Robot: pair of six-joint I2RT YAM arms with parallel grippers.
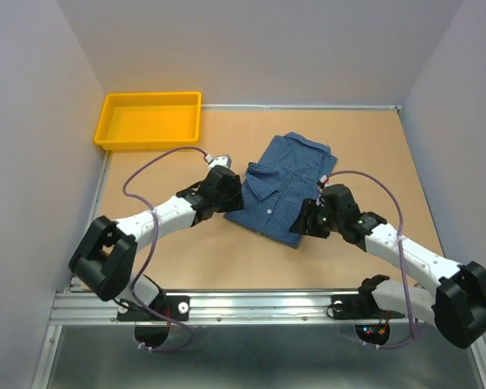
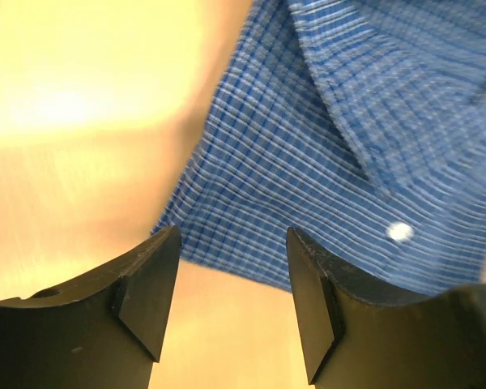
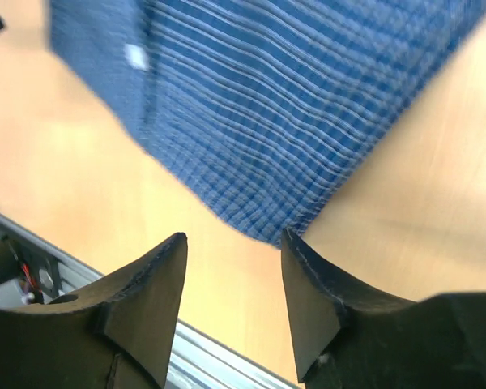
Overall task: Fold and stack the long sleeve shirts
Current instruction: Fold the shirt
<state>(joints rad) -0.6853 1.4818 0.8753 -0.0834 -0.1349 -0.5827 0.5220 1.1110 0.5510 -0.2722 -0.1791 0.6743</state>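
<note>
The folded shirt [image 1: 287, 185] lay in the middle of the table [image 1: 194, 259]. The left gripper [image 2: 233, 247] hung at its left edge, fingers spread and holding nothing. The right gripper [image 3: 233, 243] hung over its near right corner, likewise spread and empty.

Top view: even light, sharp, faint shadows. Left wrist view: warm glare bleaching table [image 2: 57, 97]; shirt [image 2: 308, 162] softly blurred. Right wrist view: shirt blurred likewise.

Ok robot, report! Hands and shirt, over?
Left gripper open, empty, beside shirt. Right gripper open, empty, at its near corner. Shirt folded, flat. Yellow bin far off, nothing blocking.
</note>
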